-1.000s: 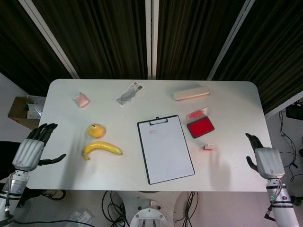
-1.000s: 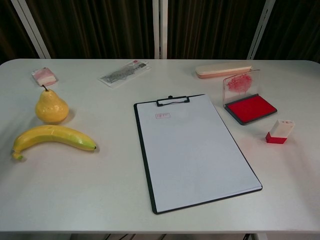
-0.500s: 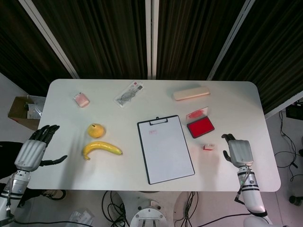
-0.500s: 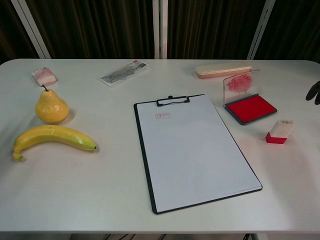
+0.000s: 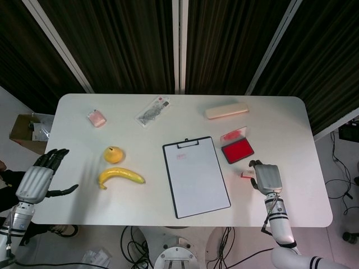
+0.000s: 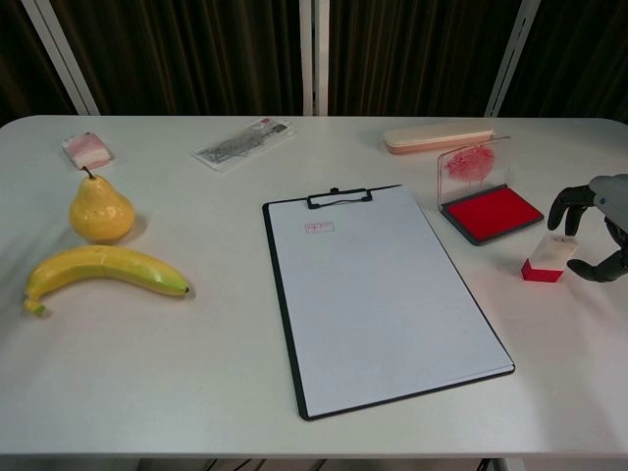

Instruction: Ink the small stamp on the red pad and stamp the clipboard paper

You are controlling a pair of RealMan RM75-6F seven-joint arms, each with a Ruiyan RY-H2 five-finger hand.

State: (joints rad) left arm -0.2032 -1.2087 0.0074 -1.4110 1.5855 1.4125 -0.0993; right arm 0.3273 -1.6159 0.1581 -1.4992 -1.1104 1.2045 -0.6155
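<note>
Right hand (image 6: pixel 597 228): moved in from the table edge, fingers spread and empty, around the small stamp (image 6: pixel 548 259), contact unclear. Stamp: standing beside the red pad (image 6: pixel 491 213). Left hand (image 5: pixel 39 178): spread, empty.

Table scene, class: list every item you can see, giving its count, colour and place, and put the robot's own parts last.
table: one, white, under everything.
clipboard: one, black, centre, holding white paper with a faint red mark near the clip.
ink pad: one, red, lid open, right of the clipboard.
small stamp: one, white and red, below the pad.
long case: one, peach, far right.
packet: one, clear, far centre.
small pack: one, pink, far left.
pear: one, yellow, left.
banana: one, yellow, below the pear.
left hand: one, grey, off the table's left edge.
right hand: one, grey, open beside the stamp.
</note>
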